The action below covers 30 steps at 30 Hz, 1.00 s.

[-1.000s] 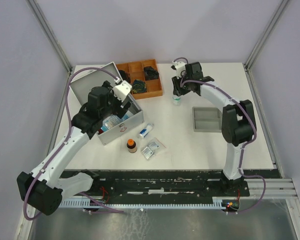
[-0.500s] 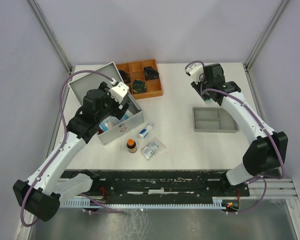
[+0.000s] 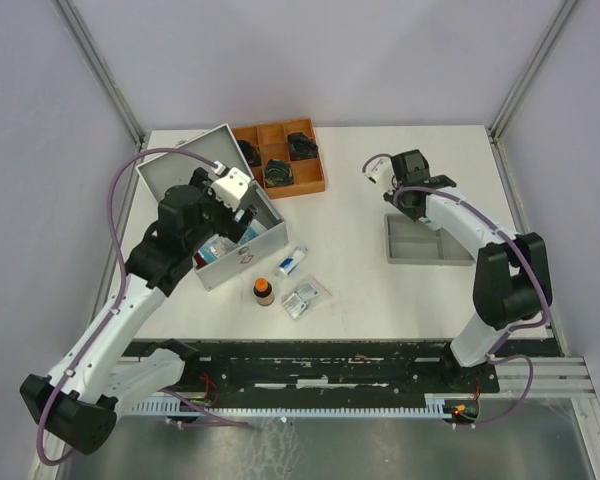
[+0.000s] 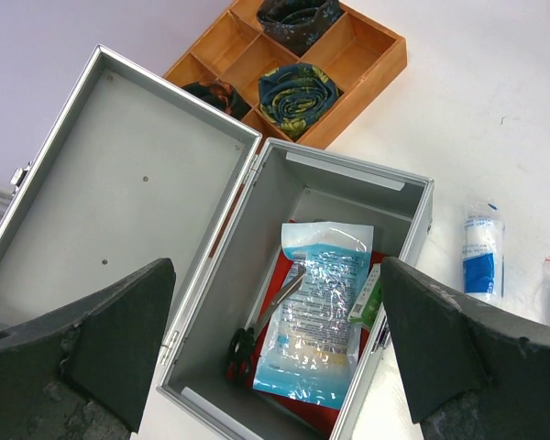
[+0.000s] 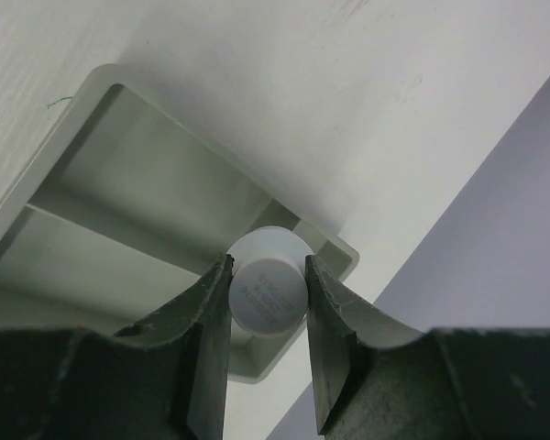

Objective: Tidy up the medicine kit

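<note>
White matte counter (image 3: 360, 270), pale lilac walls. Medicine kit (image 3: 242, 256): brushed aluminium box, counter's left, lid hinged open, glossy clear pouch (image 4: 316, 312) already packed. Left end effector (image 4: 277, 275) released above it. Shallow grey moulded tray (image 3: 430, 262), right; right end effector (image 5: 268, 266) grasping smooth white cylindrical bottle (image 5: 268, 298) over it. Unpacked beside kit: crinkled sachets (image 3: 302, 299), blue-white roll (image 3: 291, 261), brown bottle (image 3: 264, 291).

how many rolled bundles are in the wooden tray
3 dark rolled bundles in the brown wooden compartment tray: one far right, one near middle, one left by the silver case lid, which may hide more.
</note>
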{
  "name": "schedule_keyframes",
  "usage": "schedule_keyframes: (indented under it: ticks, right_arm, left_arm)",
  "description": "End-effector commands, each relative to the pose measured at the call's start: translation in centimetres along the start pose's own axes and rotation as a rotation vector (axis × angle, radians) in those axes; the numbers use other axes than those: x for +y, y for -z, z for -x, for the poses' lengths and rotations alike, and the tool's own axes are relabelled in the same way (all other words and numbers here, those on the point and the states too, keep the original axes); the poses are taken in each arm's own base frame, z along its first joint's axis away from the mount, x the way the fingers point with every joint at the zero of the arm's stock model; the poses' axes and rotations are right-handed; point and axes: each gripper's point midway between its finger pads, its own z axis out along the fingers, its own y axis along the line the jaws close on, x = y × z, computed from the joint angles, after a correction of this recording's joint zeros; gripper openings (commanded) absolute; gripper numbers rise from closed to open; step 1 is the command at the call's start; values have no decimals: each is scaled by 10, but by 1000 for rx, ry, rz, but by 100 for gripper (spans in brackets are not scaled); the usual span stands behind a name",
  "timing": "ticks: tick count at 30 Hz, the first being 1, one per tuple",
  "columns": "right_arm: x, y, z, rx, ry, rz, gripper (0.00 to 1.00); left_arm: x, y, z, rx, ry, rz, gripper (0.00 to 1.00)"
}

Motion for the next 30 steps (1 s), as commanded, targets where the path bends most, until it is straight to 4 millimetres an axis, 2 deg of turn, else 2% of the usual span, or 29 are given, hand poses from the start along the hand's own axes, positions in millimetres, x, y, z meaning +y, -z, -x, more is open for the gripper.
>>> schedule_keyframes:
  ticks: [1, 7, 14, 17, 18, 21, 25, 30]
  right_arm:
    - [-5, -14, 5, 6, 23, -68, 2]
    - [20, -29, 7, 27, 59, -41, 7]
    - [37, -38, 6, 50, 60, -5, 25]
    - [36, -36, 9, 52, 53, 4, 33]
    - [35, -33, 11, 51, 46, 11, 42]
    - [32, -26, 15, 37, 34, 16, 53]
    - [27, -17, 20, 15, 20, 17, 60]
    - [29, 2, 28, -34, -12, 64, 61]
  left_arm:
    - [4, 7, 14, -62, 27, 16, 99]
    - [5, 7, 14, -62, 27, 21, 99]
    - [5, 10, 14, -72, 20, 25, 99]
    - [5, 11, 14, -76, 14, 27, 99]
    - [6, 12, 13, -75, 13, 29, 99]
    - [6, 12, 12, -72, 12, 32, 99]
    - [7, 14, 12, -72, 10, 39, 99]
    - [9, 16, 12, -71, 9, 50, 99]
